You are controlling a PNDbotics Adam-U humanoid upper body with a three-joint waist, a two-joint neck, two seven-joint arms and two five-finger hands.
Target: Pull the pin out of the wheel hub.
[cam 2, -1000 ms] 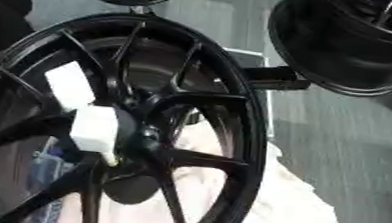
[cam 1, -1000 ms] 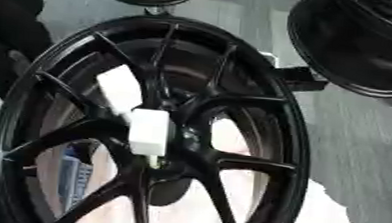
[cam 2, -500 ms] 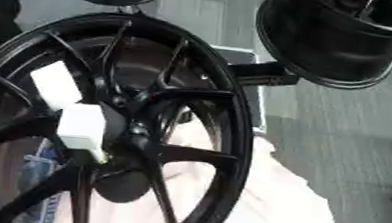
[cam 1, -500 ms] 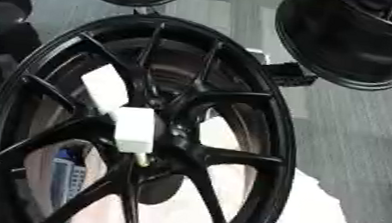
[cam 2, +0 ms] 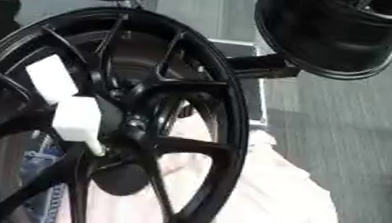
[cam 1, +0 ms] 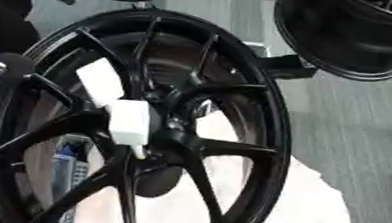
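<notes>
Facing a black wheel hub [cam 1: 137, 124], white pin [cam 1: 131, 122] seated beside its centre.
Left robot hand visible at the left edge, open and empty; next, reaching in and gripping the pin.

Wheel hub [cam 1: 234, 111] in front, pin [cam 1: 130, 122] at its centre, second wheel [cam 1: 350, 33] behind right
</notes>
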